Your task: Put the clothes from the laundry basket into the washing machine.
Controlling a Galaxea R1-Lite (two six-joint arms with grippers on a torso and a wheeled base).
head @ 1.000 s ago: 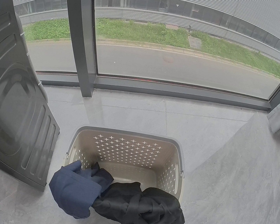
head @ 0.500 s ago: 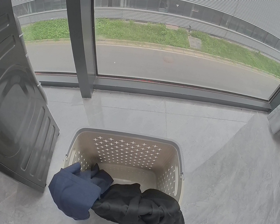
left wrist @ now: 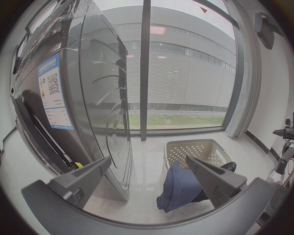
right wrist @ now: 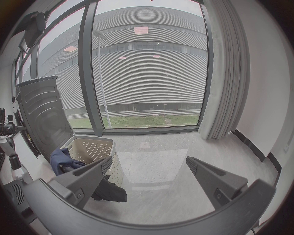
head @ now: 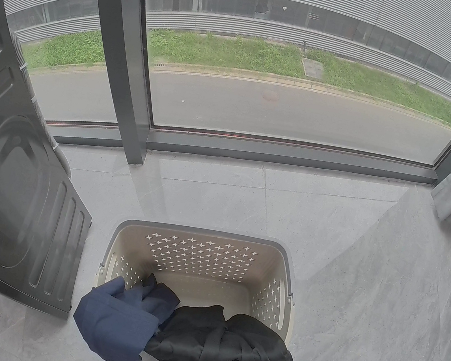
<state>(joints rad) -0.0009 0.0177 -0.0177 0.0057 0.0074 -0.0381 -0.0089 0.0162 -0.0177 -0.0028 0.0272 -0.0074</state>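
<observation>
Laundry basket [head: 200,260] sits lower in frame than before; whole view shifted. Left gripper [left wrist: 147,159] and right gripper [right wrist: 147,160] spread, empty; blue label [left wrist: 53,95] print illegible.

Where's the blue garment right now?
In the head view, the blue garment hangs over the near left corner of the laundry basket, touching the black garment on its right, with the washing machine's side panel just to its left.
</observation>
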